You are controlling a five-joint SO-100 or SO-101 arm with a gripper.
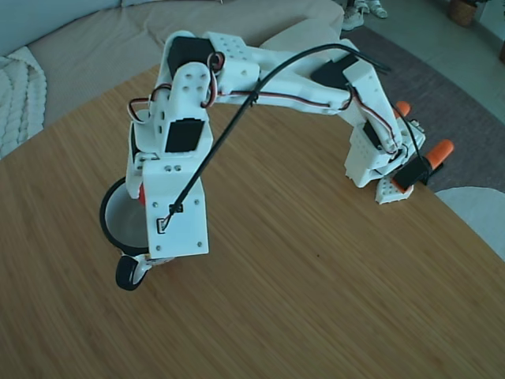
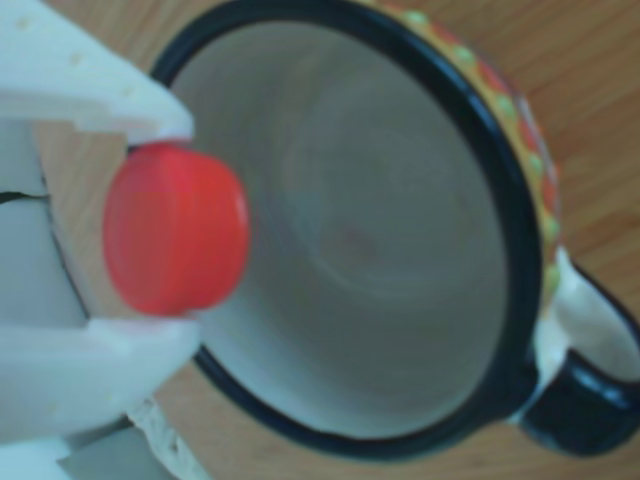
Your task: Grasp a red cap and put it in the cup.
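In the other view my gripper (image 2: 172, 230) is shut on the red cap (image 2: 175, 230), pinched between two white fingers (image 2: 90, 85) at the left. The cap hangs just over the black rim of the white cup (image 2: 400, 330), at the left side of its mouth; the inside is bare. The cup's black handle (image 2: 590, 405) points to the lower right. In the fixed view the arm's wrist block (image 1: 177, 205) covers most of the cup (image 1: 118, 217), and only a sliver of the red cap (image 1: 142, 195) shows.
The arm's base (image 1: 379, 162) is clamped at the round wooden table's far right edge, with orange clamp handles (image 1: 439, 151) sticking out. A beige sofa (image 1: 95, 39) and a white knitted blanket (image 1: 16, 87) lie behind the table. Bare wood (image 1: 316, 300) fills the front.
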